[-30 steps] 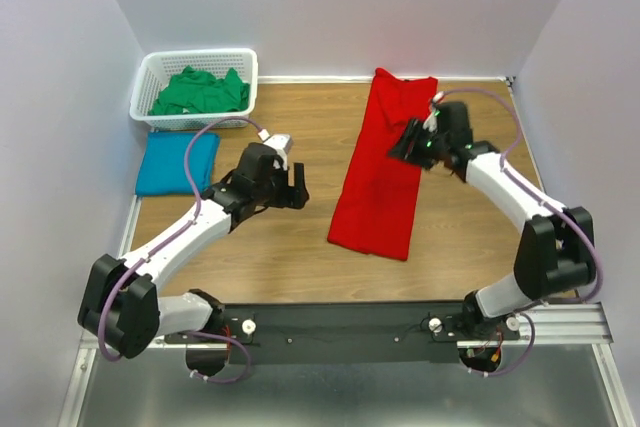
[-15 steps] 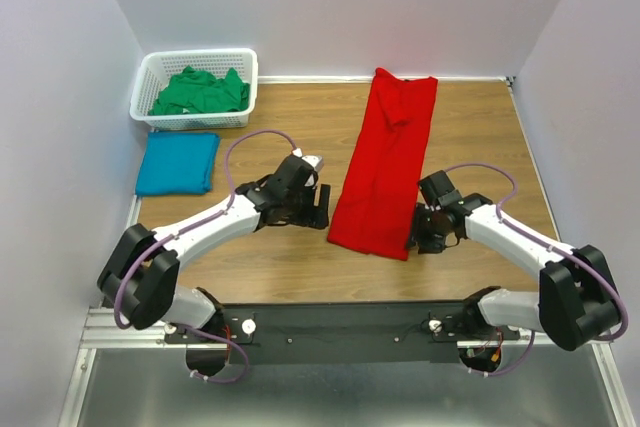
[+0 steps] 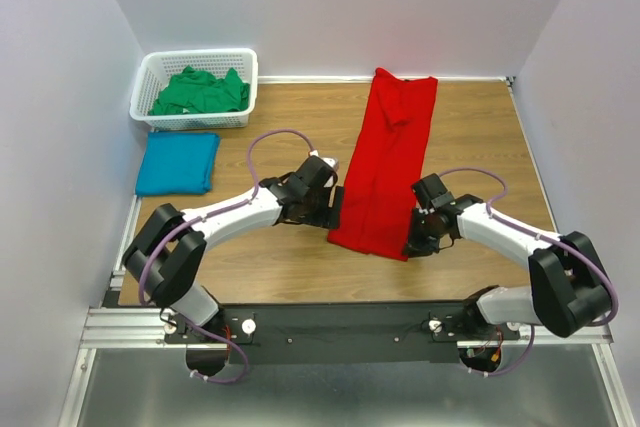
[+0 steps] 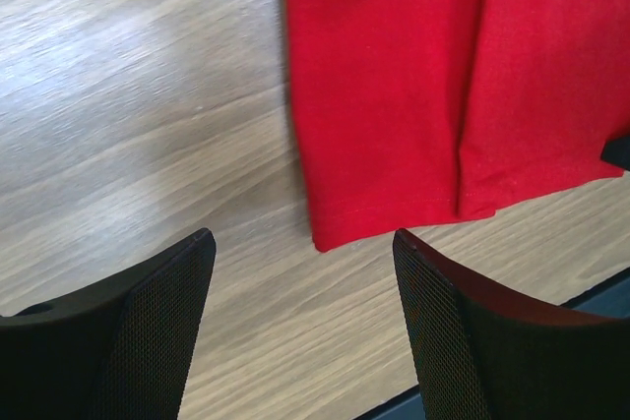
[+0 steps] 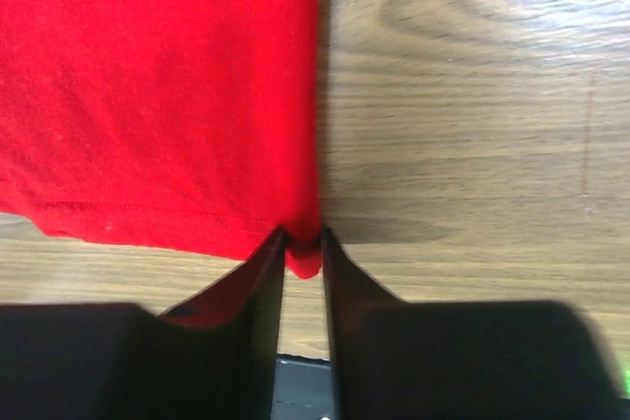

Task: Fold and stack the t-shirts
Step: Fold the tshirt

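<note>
The red t-shirt (image 3: 385, 162) lies on the bench (image 3: 290, 257) as a long narrow strip folded lengthwise. It runs from the far edge toward the near side, right of centre. It is soft, light cloth — likely to sag and slide on the smooth wood rather than hold a shape. It wants lifting by both near corners at once, with the grip taken at the hem through every layer.

The right hand (image 5: 303, 243) has closed down on the near right corner, with a tuck of red hem nipped between its fingers. The left hand (image 3: 326, 207) stands wide open and empty just left of the near left corner, not touching it.

The teal t-shirt (image 3: 178, 162) sits folded at the left, just on the near side of the basket (image 3: 150, 72) — the green t-shirt (image 3: 200, 92) lies heaped inside it.
</note>
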### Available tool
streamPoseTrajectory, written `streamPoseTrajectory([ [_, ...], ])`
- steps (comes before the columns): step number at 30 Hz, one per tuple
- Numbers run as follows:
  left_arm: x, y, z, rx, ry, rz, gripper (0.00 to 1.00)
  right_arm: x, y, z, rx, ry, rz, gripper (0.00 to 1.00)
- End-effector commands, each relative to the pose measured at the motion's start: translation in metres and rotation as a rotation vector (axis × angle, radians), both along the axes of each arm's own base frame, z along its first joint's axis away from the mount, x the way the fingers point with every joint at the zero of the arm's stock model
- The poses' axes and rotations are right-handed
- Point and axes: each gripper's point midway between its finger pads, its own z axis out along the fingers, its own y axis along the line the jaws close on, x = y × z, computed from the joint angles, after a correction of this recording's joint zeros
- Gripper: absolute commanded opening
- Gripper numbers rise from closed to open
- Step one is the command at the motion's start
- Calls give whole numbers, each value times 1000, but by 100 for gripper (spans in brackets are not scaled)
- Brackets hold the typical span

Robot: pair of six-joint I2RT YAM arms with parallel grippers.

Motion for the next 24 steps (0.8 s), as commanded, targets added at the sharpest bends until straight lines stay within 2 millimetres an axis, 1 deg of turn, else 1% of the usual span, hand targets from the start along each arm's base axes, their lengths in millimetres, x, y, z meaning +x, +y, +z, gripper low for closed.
streamPoseTrajectory([
  [1, 2, -9, -3, 22, 1, 2, 80, -13, 0, -15, -7, 53, 11, 23],
  [2, 4, -8, -7, 54, -6, 10, 80, -16, -2, -18, -16, 63, 18, 15],
  [4, 3, -7, -10, 84, 0, 15, 78, -19, -4, -19, -19, 73, 24, 8],
  [5, 2, -6, -12, 112, 2, 11, 75, -21, -6, -20, -24, 73, 25, 1],
  [7, 0, -7, -15, 129, 8, 8, 73, -21, -10, -19, -41, 63, 23, 1],
  [9, -2, -7, -18, 140, 16, 4, 64, -24, -13, -17, -52, 62, 29, 1],
  [11, -2, -6, -19, 152, 19, 7, 61, -26, -15, -17, -59, 65, 34, 1],
  [12, -2, -7, -21, 159, 22, 8, 57, -25, -14, -16, -54, 64, 36, 1],
  [17, -3, -4, -31, 210, 38, 1, 54, -25, -14, -17, -56, 66, 41, 1],
  [23, -5, -12, -43, 232, 66, -29, 53, -25, -14, -19, -62, 71, 47, 1],
  [24, -6, -12, -47, 243, 74, -33, 53, -25, -14, -19, -63, 71, 43, 1],
])
